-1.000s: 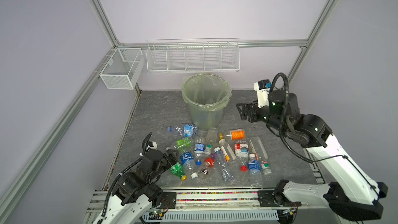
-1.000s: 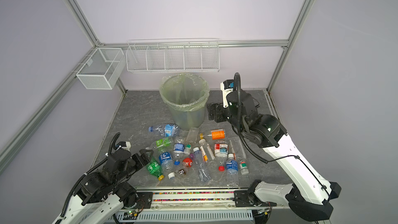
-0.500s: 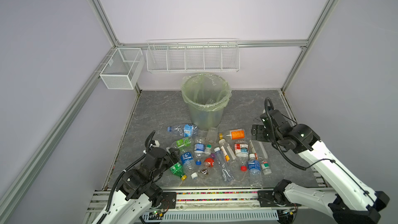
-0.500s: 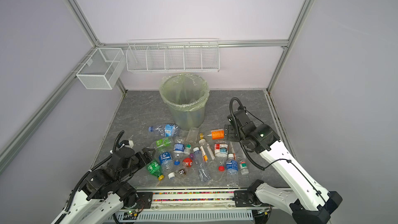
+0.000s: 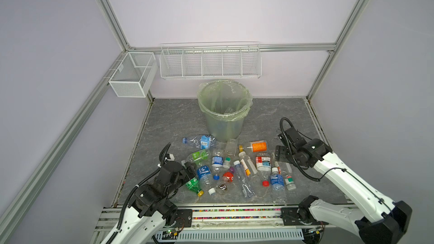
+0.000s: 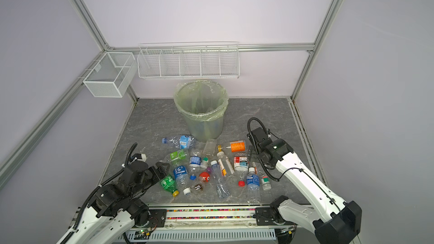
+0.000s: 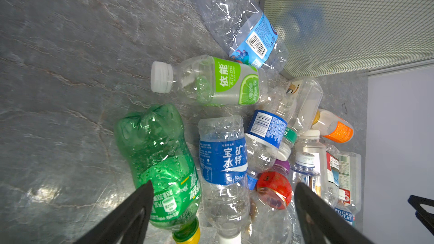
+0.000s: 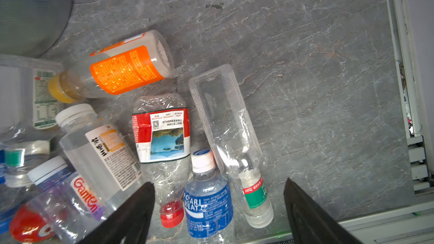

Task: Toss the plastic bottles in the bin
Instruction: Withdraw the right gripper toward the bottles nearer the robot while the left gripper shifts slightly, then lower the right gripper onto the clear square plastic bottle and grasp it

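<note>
Left hand: jaws wide, nothing in them. It sits low at the near-left edge of the plastic bottles, tips either side of two lying side by side: green bottle and blue-label bottle. Prob. lining up a pick. Which of the two, can't tell, since the gap spans both.

Right hand: also wide open and empty, low over the heap's right edge w/ the Pocari bottle and a clear bottle btwn its tips, and the red-label bottle just beside. Wide jaws make sense, as the bottles are fat, crushed and touching.

Nearly all bottles lie on the surface in one heap in front of the bin, near both arms. The far ones, e.g. the orange bottle, lie just by its base. The bin stands upright at the back, bag over rim, mouth open, so it prob. needs a lift and a drop from above.

Hard to see:
- From above, the hands' tips are small and dark, so contact w/ bottles can't be judged.
- Bin contents are unclear: a clear shape inside and a blue smudge through the wall, maybe a bottle or two.
- Wrist views cut off some caps at the edges.
- Heap overlaps too much to count.
</note>
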Robot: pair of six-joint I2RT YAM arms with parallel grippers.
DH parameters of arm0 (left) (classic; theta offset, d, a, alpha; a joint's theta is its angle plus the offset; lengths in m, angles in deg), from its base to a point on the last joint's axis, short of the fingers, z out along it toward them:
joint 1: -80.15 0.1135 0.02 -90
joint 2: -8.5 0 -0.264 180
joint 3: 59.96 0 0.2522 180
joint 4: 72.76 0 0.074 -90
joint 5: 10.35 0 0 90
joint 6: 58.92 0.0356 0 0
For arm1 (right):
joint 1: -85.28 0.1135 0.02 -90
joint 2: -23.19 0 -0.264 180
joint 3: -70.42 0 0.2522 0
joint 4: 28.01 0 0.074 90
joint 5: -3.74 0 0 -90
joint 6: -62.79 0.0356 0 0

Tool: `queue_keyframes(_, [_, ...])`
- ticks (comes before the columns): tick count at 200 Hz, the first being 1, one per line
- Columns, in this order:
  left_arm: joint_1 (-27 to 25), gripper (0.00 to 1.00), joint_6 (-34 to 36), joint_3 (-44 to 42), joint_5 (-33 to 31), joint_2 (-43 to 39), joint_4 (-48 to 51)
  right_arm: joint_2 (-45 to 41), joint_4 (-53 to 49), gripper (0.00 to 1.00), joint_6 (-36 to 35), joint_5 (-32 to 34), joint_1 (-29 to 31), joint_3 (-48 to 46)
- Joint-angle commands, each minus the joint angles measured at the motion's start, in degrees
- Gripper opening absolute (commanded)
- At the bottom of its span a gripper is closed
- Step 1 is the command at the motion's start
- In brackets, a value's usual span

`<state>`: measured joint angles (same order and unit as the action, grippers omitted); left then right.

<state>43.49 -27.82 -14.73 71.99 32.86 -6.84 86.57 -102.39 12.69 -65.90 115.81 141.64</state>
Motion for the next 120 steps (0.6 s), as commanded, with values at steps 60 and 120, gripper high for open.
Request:
queue_keyframes(60, [-0.1,0.93,-0.8,-1.6,-0.4,0.0,-0.7,4.3,9.4,0.89,0.8,-2.6,-3.5,-6.7])
queue_keyframes(120, [-0.1,0.93,-0.6,-2.0,-0.8,-0.1,-0.7,9.9,11.6,0.89,-0.4,-2.0,-4.9,-8.8])
